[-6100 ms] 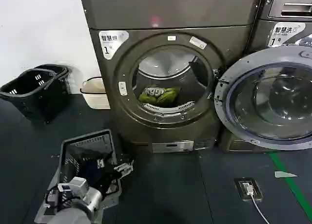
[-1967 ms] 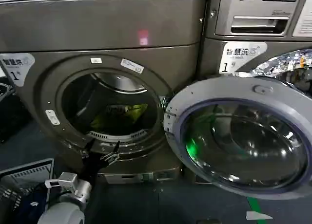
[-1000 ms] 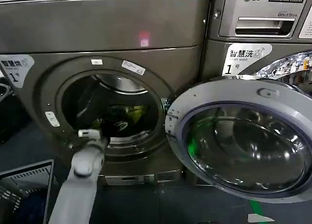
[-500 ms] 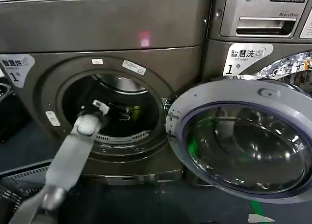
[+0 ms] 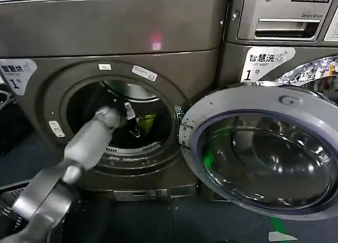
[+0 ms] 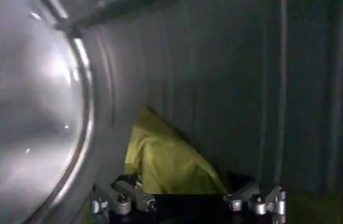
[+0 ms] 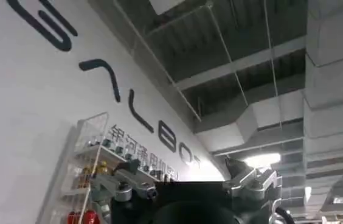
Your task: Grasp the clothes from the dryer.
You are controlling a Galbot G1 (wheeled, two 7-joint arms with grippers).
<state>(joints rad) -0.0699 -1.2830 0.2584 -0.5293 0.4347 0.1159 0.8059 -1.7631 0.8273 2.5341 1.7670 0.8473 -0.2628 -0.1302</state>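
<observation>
Left end effector (image 5: 132, 121) now reaches deeper into the dryer (image 5: 111, 47) drum than half a second ago, fingers apart, just short of the yellow-green clothes (image 6: 165, 161) against the drum wall. Right end effector (image 7: 183, 189) points at the ceiling, fingers apart.

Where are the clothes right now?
In the head view the clothes lie inside the dryer drum, low toward the back, just beyond the left claw reaching through the round port.

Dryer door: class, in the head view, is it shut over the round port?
No. The dryer door hangs swung open beside the port, and the left end effector reaches into the dryer.
</observation>
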